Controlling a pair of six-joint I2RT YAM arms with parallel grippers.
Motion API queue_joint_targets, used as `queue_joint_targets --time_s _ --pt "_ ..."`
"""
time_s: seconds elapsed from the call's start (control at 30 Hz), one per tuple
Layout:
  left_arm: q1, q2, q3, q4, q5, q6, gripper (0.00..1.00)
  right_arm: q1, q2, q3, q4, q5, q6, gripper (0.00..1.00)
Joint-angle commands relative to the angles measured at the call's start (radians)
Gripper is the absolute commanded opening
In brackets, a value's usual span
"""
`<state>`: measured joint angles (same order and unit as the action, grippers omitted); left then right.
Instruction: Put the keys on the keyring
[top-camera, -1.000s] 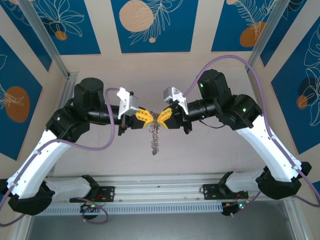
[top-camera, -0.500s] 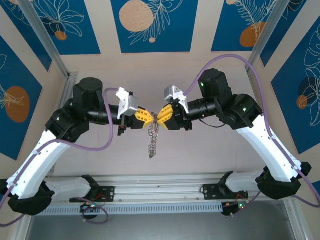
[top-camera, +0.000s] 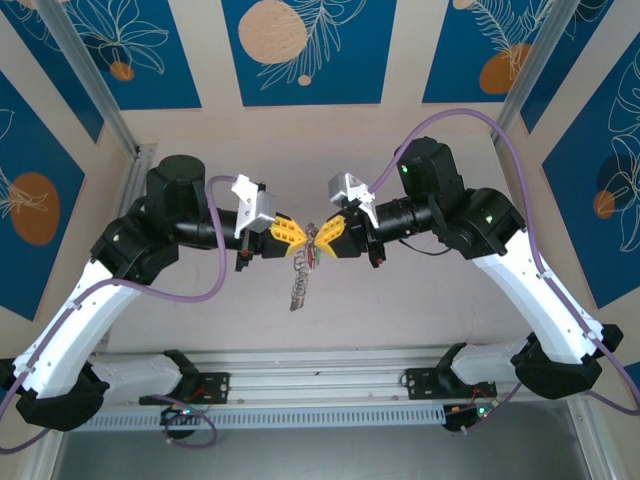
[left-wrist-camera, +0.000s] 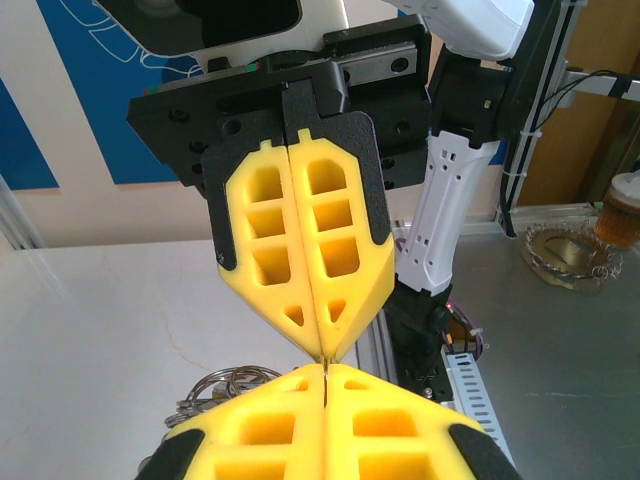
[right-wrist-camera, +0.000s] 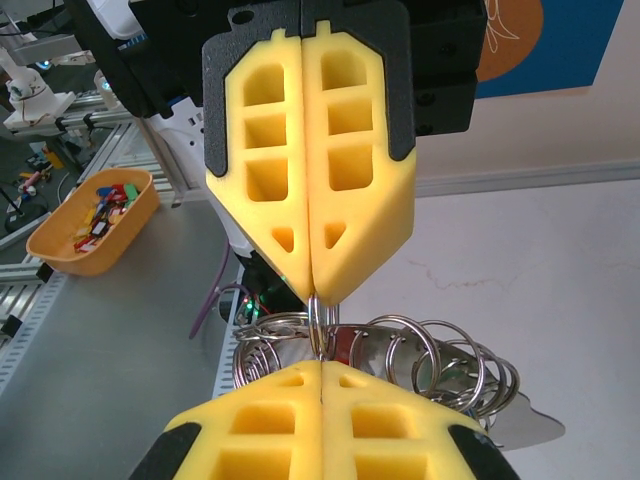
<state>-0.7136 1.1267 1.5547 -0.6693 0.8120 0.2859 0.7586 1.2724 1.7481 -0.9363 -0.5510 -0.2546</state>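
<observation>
Both grippers meet tip to tip above the middle of the table. The keyring (top-camera: 298, 283), a floppy chain of grey metal rings, hangs down from where they meet. My left gripper (top-camera: 300, 243) is shut, and so is my right gripper (top-camera: 322, 238). In the right wrist view one ring (right-wrist-camera: 318, 322) of the keyring runs from the left gripper's tips (right-wrist-camera: 317, 297) into my right gripper (right-wrist-camera: 322, 364), with more rings (right-wrist-camera: 440, 362) bunched behind. In the left wrist view my left gripper (left-wrist-camera: 325, 370) pinches a thin metal edge. A red speck among the rings may be the keys; I cannot tell.
An orange bin (right-wrist-camera: 62, 262) of small coloured items stands off the table's left side in the right wrist view. A metal dish (left-wrist-camera: 560, 258) and a cup (left-wrist-camera: 620, 208) sit on the grey bench. The aluminium rail (top-camera: 320, 385) runs along the near edge.
The hanging chain has swung a little to the left, and its lower end has shifted left. Both grippers stay tip to tip in almost the same place.
</observation>
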Motion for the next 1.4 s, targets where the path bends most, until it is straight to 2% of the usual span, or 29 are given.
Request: queue_joint_targets --time_s 0.0,0.57,0.83,1.07,1.37 --pt "0.002 -0.015 0.009 0.047 0.042 -0.014 0.0 -0.005 0.01 0.003 -0.02 -0.031 -0.012 0.0" --pt "0.002 -0.018 0.004 0.058 0.047 -0.016 0.0 -0.005 0.044 -0.009 -0.044 -0.003 -0.028 0.0" --pt "0.003 -0.024 -0.005 0.086 0.052 -0.037 0.0 -0.008 0.027 -0.052 0.041 -0.077 -0.001 0.0" --pt "0.002 -0.034 -0.016 0.093 0.048 -0.041 0.0 -0.008 0.034 -0.063 0.082 -0.092 0.037 0.0" --pt "0.002 -0.035 -0.011 0.09 0.032 -0.042 0.0 -0.018 -0.041 -0.102 0.131 -0.045 0.067 0.16"
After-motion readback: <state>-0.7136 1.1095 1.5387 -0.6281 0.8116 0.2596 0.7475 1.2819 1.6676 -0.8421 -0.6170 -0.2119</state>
